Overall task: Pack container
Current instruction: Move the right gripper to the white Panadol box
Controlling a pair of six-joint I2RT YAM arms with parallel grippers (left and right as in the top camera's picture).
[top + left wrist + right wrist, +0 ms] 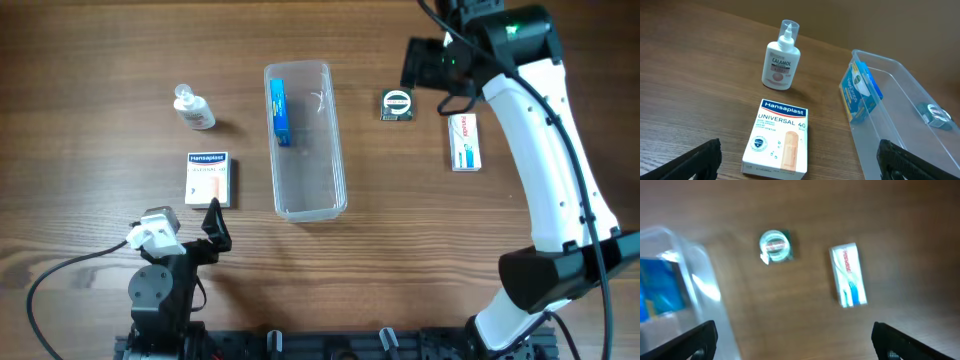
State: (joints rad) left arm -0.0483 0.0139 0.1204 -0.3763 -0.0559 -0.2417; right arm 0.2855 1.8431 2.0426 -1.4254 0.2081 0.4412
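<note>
The container (312, 185) lies mid-table, its long axis running straight away from the robot, between the two arms; a blue box (280, 110) stands on edge along its left wall at the far end, and the rest of the tub is bare. The right claw (792, 330) hangs over the far right of the table (100, 60), fingers spread wide with nothing between them; from it the container lies to the left, just past a small dark green box, while a white box (464, 141) lies on the other side, well apart from the tub. The left claw (799, 150) sits low at the near left, likewise wide and empty; the container is to its right, a plaster box (208, 179) just ahead of it, a small bottle (193, 108) further off. By my reading the right arm is nearer the green box and the white box, the left nearer the plaster box; either carry must cross the tub's long wall sideways. The right wrist view is blurred, so the white box's print is unreadable; both wrist views cut the container off; in the overhead view the right arm hides its own fingertips.
</note>
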